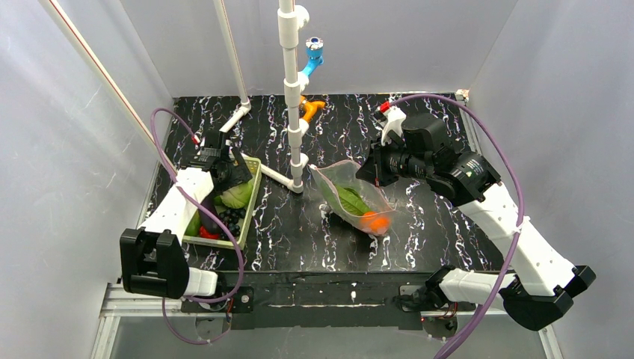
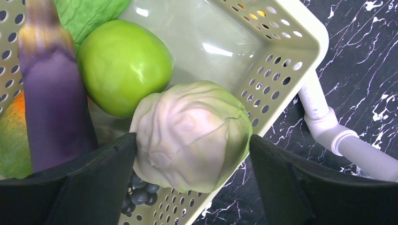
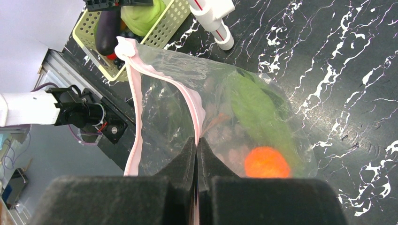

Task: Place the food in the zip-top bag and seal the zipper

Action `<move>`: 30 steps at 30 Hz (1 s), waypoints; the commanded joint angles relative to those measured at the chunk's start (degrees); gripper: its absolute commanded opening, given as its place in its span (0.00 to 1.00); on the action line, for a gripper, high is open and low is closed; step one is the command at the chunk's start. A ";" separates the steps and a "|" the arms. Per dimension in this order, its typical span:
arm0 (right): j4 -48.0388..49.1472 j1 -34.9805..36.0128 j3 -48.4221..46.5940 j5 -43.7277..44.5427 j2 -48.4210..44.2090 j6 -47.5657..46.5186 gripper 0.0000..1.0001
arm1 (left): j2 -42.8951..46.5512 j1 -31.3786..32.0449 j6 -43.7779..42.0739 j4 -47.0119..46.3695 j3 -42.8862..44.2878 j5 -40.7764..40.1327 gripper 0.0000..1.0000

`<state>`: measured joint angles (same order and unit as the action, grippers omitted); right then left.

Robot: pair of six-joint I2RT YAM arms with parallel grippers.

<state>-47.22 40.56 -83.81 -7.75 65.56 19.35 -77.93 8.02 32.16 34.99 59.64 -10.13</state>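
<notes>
Food-wise, the cabbage [image 2: 190, 136] sits in the basket [image 2: 291, 51], my left gripper [image 2: 192, 159] wide either side of it; can't tell if it's biting yet. Right gripper [image 3: 197, 145] is pinched on the zipper [image 3: 135, 108], holding the bag [image 1: 348, 196] up mid-table. That round cabbage could squirt out, or the bag's mouth could sag.

Your left arm reaches along the tabletop's left edge, left gripper [image 2: 192, 146] spread wide; your right arm bends in mid-table, right gripper [image 3: 197, 144] pinched on the zipper [image 3: 134, 108].

The black, white-veined tabletop [image 1: 299, 239] carries a pale green basket [image 1: 251, 200] near its left edge, the zip-top bag [image 1: 333, 179] at centre, and a white pipe stand [image 1: 278, 177] between them.
</notes>
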 commanded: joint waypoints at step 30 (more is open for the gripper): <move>-2.43 -0.12 -9.02 -7.01 3.81 -3.27 0.01 | 35.42 10.56 4.25 -40.44 7.38 54.16 0.23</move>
<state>-50.31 40.56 -89.45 -11.32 69.42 17.44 -42.14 12.30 32.08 14.07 69.30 35.05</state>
